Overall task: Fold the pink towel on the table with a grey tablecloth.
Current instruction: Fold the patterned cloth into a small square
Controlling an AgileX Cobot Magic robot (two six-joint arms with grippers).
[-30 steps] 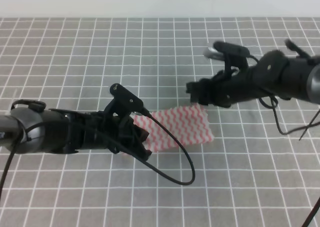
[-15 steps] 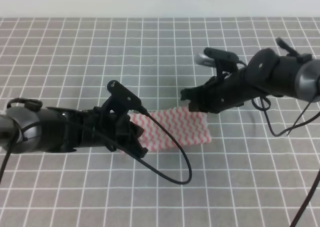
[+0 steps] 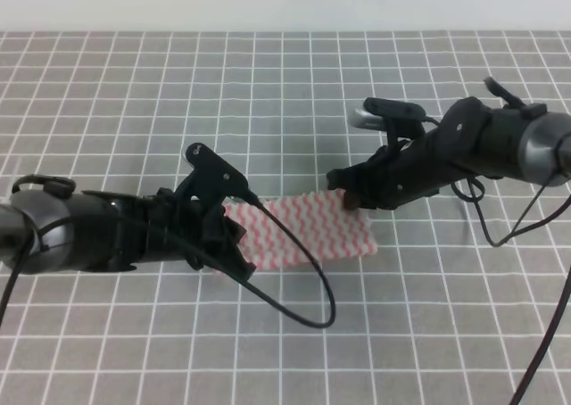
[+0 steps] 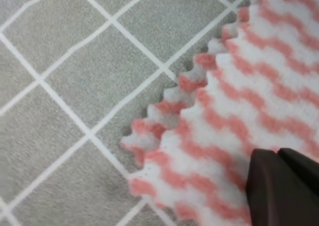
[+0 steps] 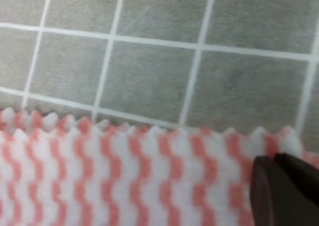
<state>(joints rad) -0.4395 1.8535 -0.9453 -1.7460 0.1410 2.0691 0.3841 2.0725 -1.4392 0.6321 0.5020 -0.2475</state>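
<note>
The pink towel [image 3: 308, 229] lies flat on the table with a grey tablecloth [image 3: 268, 93], its zigzag stripes and serrated edges plain in both wrist views. My left gripper [image 3: 239, 247] sits low over the towel's near-left end. In the left wrist view its dark fingertips [image 4: 284, 186] are pressed together on the towel [image 4: 234, 101], close to a corner. My right gripper [image 3: 343, 196] is down at the far-right corner. There, too, the fingertips [image 5: 284, 188] are closed on the towel [image 5: 124, 181] at its serrated edge.
A black cable [image 3: 308, 285] loops from the left arm over the towel's near edge and onto the cloth. Another cable [image 3: 500, 227] hangs from the right arm. The white-gridded grey cloth stretches all around.
Both grippers have shifted a little to the left, the right one also lower. The towel has slid slightly left with them.
</note>
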